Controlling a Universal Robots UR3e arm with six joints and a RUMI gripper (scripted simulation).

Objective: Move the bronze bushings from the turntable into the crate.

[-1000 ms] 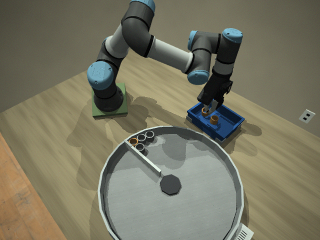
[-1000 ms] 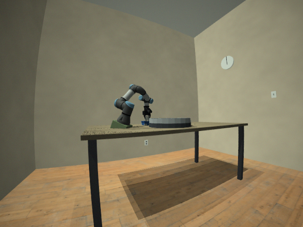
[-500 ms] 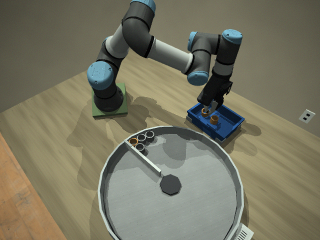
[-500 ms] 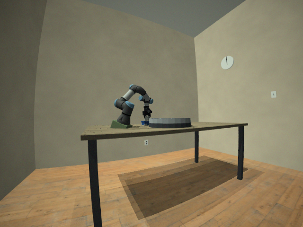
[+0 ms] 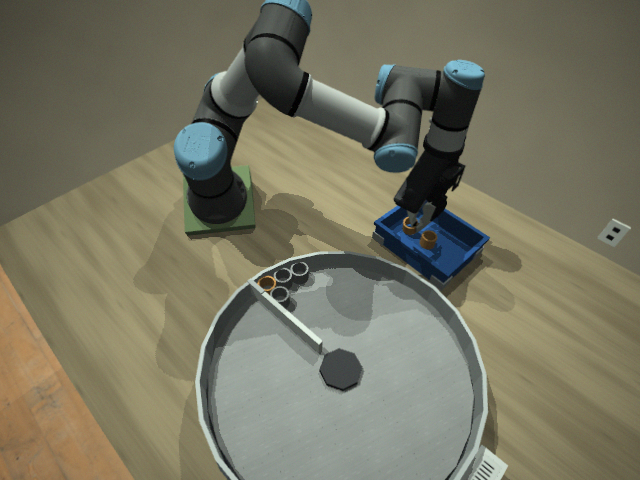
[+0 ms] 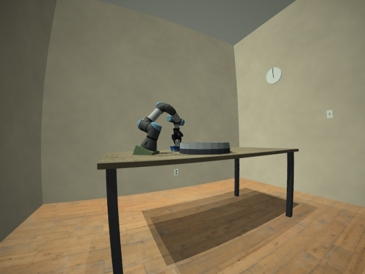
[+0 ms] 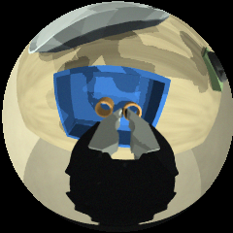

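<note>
step in hand: setting down the second bronze bushing in the crate, by my reading; the release looks yet to be made.
end effector [image 5: 415, 226] [image 6: 176, 149] [image 7: 123, 109]: fingers all but closed, low over the crate, one tip inside the sleeve and one outside, so it seems to pinch the thin wall of the near bronze bushing [image 5: 408, 231] [image 7: 140, 110].
crate [image 5: 478, 240] [image 6: 172, 148] [image 7: 57, 97]: on the counter [image 5: 542, 330] [image 6: 265, 150] [image 7: 189, 121], with the pinched sleeve at one end and the other bronze bushing [image 5: 428, 241] [image 7: 97, 108] upright just beside it.
turntable [image 5: 413, 413] [image 6: 205, 146] [image 7: 97, 29]: one last bronze bushing [image 5: 274, 283] is left, in the corner between the outer wall and the divider bar [image 5: 292, 320].
steel bushings [image 5: 282, 274] [image 5: 299, 269] [image 5: 279, 295]: three, all on the turntable where they belong, two of them close against the last bronze one.
next move: open gently, lift straight up so the inner finger clears the sleeve, then go back for the last bronze one.
risk: a sideways pull could tip the sleeve; at the turntable, a finger could catch a steel neighbour.

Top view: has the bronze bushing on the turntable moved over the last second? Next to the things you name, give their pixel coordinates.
No. The turntable's bronze bushing [image 5: 266, 283] shows no visible shift against the green base plate [image 5: 246, 222] [image 6: 138, 150].
</note>
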